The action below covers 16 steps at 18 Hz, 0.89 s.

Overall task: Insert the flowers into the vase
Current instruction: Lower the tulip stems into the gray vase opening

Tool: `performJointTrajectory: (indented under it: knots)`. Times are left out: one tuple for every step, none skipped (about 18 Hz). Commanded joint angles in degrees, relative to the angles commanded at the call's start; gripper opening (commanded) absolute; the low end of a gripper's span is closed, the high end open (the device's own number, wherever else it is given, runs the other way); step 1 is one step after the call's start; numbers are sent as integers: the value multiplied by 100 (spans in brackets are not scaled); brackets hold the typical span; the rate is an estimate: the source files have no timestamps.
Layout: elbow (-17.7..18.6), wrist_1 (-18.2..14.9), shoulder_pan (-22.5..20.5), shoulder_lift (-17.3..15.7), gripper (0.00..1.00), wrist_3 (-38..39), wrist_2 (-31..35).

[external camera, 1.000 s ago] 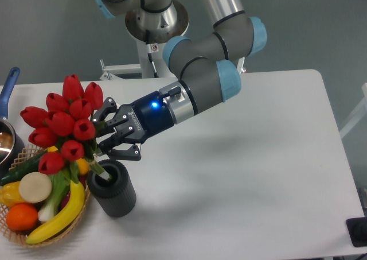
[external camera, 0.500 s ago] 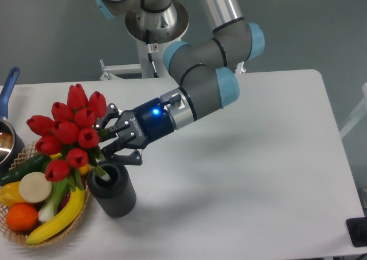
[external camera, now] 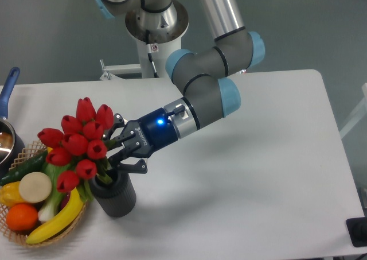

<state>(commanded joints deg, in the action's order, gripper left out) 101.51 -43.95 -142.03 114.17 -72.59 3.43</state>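
Flowers (external camera: 80,139) now sit over the vase (external camera: 113,191) with stems entering its mouth, near the bench's front-left corner. Compared with a second ago the bunch has swung right and more upright: red buds that leaned out over the wicker basket (external camera: 11,231) now stand closer above the vase rim, and the stem ends look deeper in the opening. How deep they reach is hidden by the rim and leaves.

Gripper (external camera: 117,150) pinches the bunch at the stems just below the buds, fingers (external camera: 133,169) closed round them, lower finger close above the vase rim; contact with the rim is unclear. Arm has shifted slightly right and down, tilted toward the vase.

Judgement: insertion is in hand, mostly aligned but not finished; bunch is held, not resting on its own. Next move likely pushes stems further down, then lets go. Risk: bunch is wider than the vase and leans left, so it could tip the vase or fall toward the basket on release.

Basket with toy fruit touches or sits just beside the vase on the left.
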Motion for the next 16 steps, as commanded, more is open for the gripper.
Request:
performJointTrajectory:
  knots:
    - [0,0,9,44,28,-61,0]
    - [9,0,9,62,28,-123,9]
    - [18,0,9,79,28,-158,9]
    - [52,0,9,88,28,-176,9]
    - [88,0,9,79,28,-202,17]
    - [166,9,0,79,28,-220,18]
    - [228,9,0,79,28,-290,18]
    - [263,9,0,79,29,-447,18]
    - [290,0,-9,79,29,-527,18]
    - [308,9,-35,79,29,-536,18]
    - [316,9,-70,88,29,-545,18]
    - [308,9,-70,88,29,-545,18]
    - [308,9,-70,88,29,-554,18]
    - [308,9,-70,88,30,-554,18]
    - [308,9,-70,106,30,-563,26]
    - [299,9,-70,123,30,-598,26]
